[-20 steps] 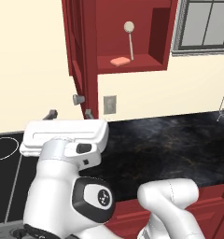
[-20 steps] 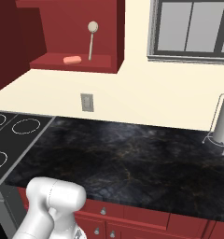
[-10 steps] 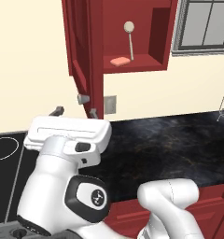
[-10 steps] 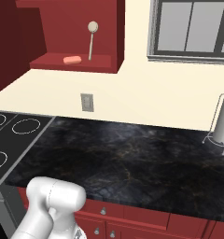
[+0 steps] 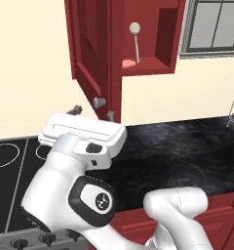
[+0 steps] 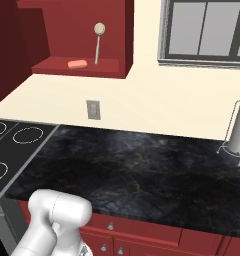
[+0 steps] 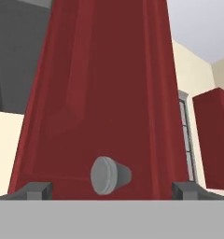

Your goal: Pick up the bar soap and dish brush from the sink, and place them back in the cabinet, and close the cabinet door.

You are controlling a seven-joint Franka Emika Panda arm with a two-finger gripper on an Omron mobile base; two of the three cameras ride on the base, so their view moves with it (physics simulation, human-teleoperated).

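Cabinet door: the cabinet door (image 5: 92, 46) is seen swung open in the upper left centre of the left base view, edge-on toward the camera; in the hand view its red panel rises up the middle of the frame.
Knob: the small grey knob (image 7: 108, 175) is seen low in the centre of the hand view; in the left base view it sits at the door's lower edge, just above the gripper.
Bar soap: the bar soap (image 6: 77, 64) is seen lying flat on the cabinet (image 6: 82, 68) shelf, in the upper left of the right base view.
Dish brush: the dish brush (image 6: 98, 41) is seen standing upright just right of the soap, head up, leaning against the back wall.
Gripper: the gripper (image 5: 92, 111) is held released, jaws spread wide, nothing gripped; its tips are seen at the two lower corners of the hand view, with the knob between them but apart from both.
Step in hand: both items are judged to be already stowed, so closing the door is judged to be the step remaining.
Next move: the open jaws would need only to keep pushing the door to the right, toward the cabinet opening.
Risk: a glancing contact below the knob could slip off the door's edge.
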